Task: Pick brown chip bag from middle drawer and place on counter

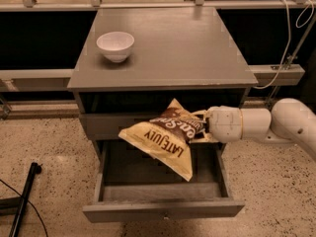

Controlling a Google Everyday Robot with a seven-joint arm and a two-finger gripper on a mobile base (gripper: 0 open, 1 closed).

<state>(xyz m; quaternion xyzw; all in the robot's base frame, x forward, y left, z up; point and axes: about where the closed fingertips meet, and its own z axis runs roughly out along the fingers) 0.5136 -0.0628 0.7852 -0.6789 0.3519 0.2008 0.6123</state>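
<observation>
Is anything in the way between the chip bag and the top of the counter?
Only the counter's own front edge, just above the brown chip bag. The gripper, at the bag's right end, holds it over the open middle drawer. A white bowl sits on the counter's back left.

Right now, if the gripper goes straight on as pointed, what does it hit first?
Apart from the brown chip bag it holds, nothing obvious: the gripper points across above the open middle drawer; depth to the cabinet front is unclear.
</observation>
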